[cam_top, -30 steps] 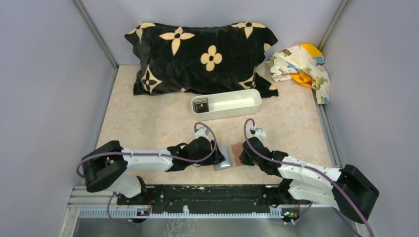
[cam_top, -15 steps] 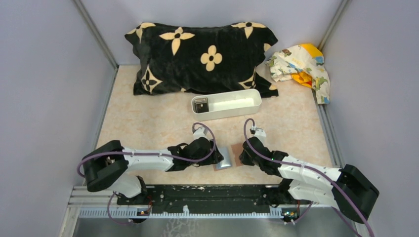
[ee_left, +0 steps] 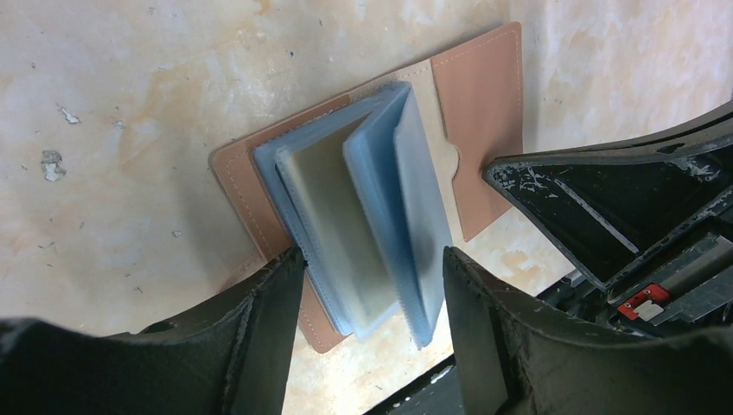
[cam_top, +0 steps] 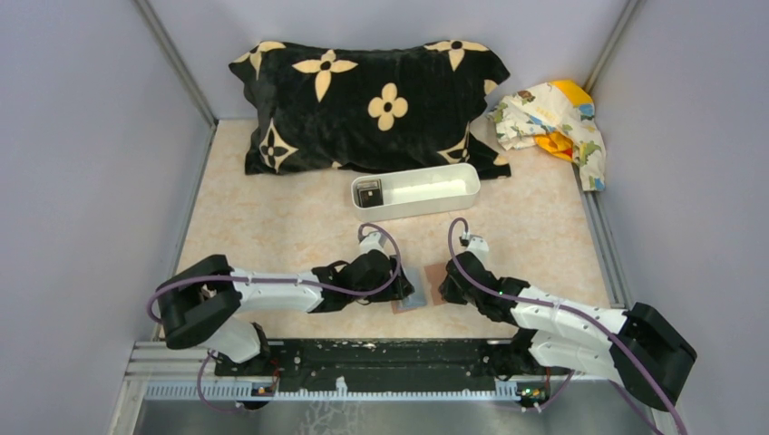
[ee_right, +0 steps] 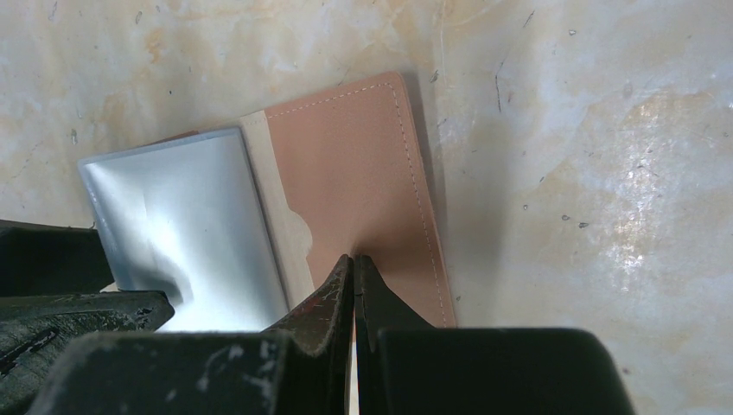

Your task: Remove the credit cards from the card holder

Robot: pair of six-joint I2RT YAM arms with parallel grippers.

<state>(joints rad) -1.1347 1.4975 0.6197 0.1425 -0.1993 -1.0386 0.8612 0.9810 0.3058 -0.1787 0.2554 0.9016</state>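
Seemingly floppy and slick, the open card holder (ee_left: 380, 199) sits at the table's (cam_top: 272, 217) near edge; closed right jaws pin its flap (ee_right: 354, 173); open left jaws straddle the sleeves (ee_left: 411, 190), best pinched edgewise.

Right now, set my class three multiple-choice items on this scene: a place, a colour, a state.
1. Where does the long white oblong tray stand?
A. between the black flower-patterned pillow and the brown folding card holder
B. on the pillow
C. beside the arm bases

2. What colour are the card holder's inner sleeves?
A. red
B. light blue
C. green

3. How is the right hand?
A. wide open
B. gripping a card aloft
C. shut, tips on the brown flap

1 A, top view shows it between them; 2 B, left wrist view shows blue sleeves; 3 C, right wrist view shows fingers together on the flap.
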